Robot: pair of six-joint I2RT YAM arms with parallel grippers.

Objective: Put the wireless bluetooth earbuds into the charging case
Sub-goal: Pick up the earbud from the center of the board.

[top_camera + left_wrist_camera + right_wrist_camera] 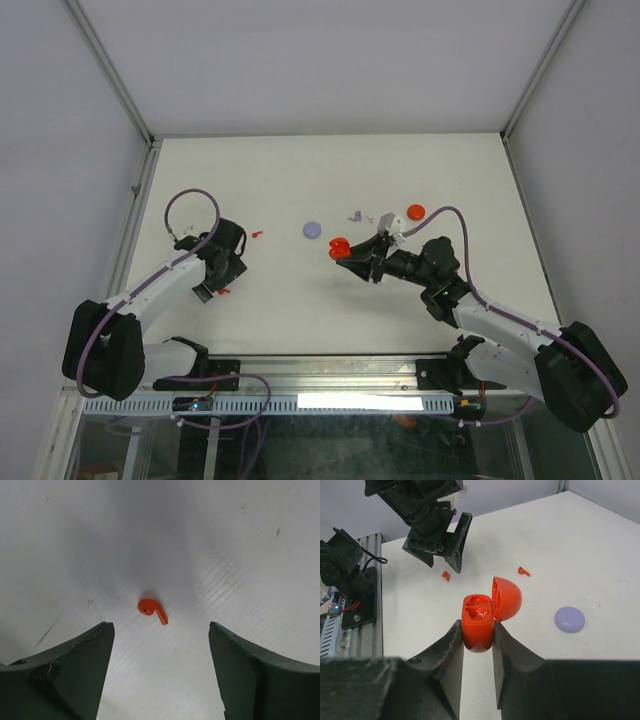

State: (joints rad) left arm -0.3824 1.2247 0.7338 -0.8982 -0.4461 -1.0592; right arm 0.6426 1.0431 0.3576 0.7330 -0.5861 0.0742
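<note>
Earbud point(151, 611), red, stemmed, is lying on white table point(250, 540) under parted left gripper point(160, 630); right gripper point(477, 627) is clamping the charging case point(479, 615).

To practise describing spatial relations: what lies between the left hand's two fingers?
One red earbud, lying on the white table with bare surface on either side of it; the left wrist view shows this.

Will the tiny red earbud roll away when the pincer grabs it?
Probably not far: the red earbud lies with its stem flat on the table. It looks hard and smooth, so it may slip. Tiny beside the left pincer, it is likely very light.
</note>
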